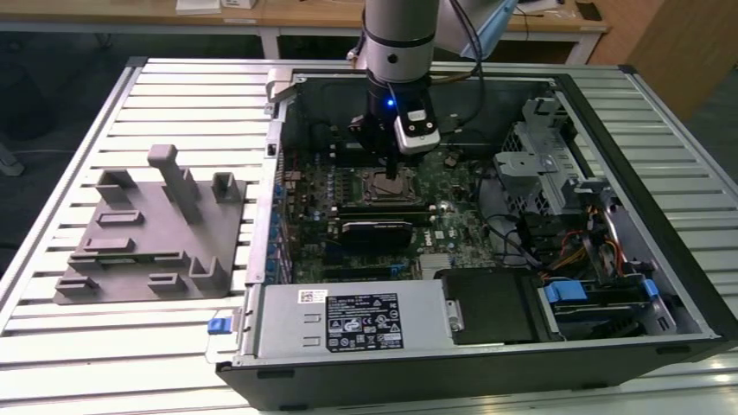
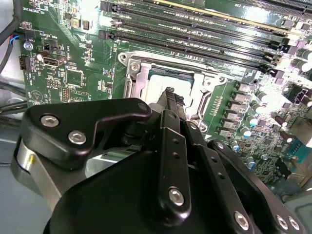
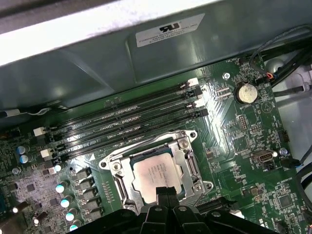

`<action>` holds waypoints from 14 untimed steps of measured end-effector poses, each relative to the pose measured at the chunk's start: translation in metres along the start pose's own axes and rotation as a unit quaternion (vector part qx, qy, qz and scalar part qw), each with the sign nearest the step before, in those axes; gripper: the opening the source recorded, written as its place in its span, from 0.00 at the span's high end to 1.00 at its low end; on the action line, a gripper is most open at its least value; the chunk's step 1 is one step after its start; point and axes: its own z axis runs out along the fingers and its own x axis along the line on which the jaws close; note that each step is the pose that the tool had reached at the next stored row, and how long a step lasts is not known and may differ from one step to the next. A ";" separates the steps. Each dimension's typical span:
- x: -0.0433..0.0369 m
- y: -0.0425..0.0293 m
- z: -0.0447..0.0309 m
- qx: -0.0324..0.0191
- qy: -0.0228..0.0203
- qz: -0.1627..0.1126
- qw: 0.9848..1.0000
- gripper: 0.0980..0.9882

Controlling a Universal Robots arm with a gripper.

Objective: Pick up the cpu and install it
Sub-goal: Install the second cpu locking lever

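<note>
The cpu [image 3: 152, 171], a pale silvery square chip, lies flat inside the motherboard's dark socket with its metal frame [image 3: 189, 163]. In the second wrist view the cpu [image 2: 157, 83] shows partly behind the black fingers. My gripper [image 3: 165, 191] stands straight over the chip's edge, its two fingers pressed together with nothing between them. The fingertips [image 2: 170, 93] sit at or just above the chip; I cannot tell whether they touch. In the exterior view the gripper [image 1: 393, 175] reaches down into the open computer case over the socket [image 1: 385, 184].
Memory slots [image 3: 126, 122] run beside the socket, close to the case wall [image 3: 97, 63]. A grey plastic fixture [image 1: 138, 233] with upright tabs lies on the slatted table at the exterior view's left. A power supply [image 1: 346, 320], a drive cage [image 1: 554, 164] and cables [image 1: 565, 251] crowd the case.
</note>
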 end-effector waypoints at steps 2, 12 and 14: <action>0.0000 0.0000 0.0000 0.000 0.000 0.000 1.000 0.99; -0.0005 0.0000 -0.0081 0.000 0.000 0.000 1.000 0.99; -0.0007 0.0000 -0.0120 0.000 0.000 0.000 1.000 0.99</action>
